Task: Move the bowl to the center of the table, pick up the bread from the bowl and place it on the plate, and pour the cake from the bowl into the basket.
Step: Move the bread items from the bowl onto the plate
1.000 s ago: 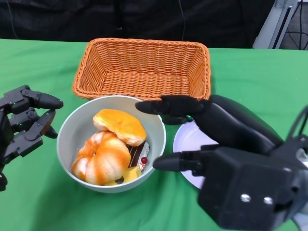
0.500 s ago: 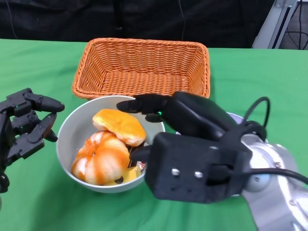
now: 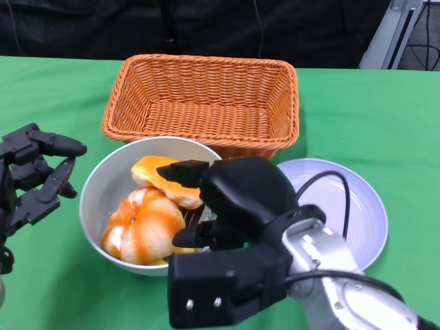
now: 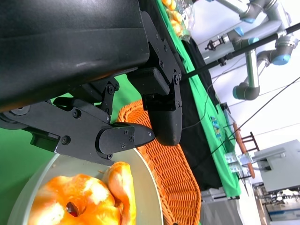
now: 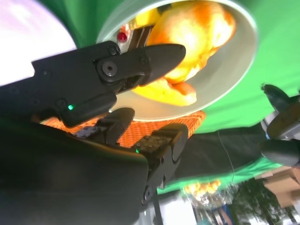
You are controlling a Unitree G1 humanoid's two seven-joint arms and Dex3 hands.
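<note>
table: green cloth (image 3: 385, 110)
right hand (image 3: 230, 196): fingers apart, over bowl (image 3: 96, 199), just above bread (image 3: 172, 180)
left hand (image 3: 31, 175): shut, beside bowl

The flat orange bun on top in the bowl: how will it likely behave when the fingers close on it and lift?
The bun looks glossy and rounded, so it could slip in a shallow pinch. It leans on the larger ring bread rather than lying flat, so it may tilt or slide off when nudged. It looks puffy, probably light; whether soft or a rigid prop, I cannot tell.
</note>
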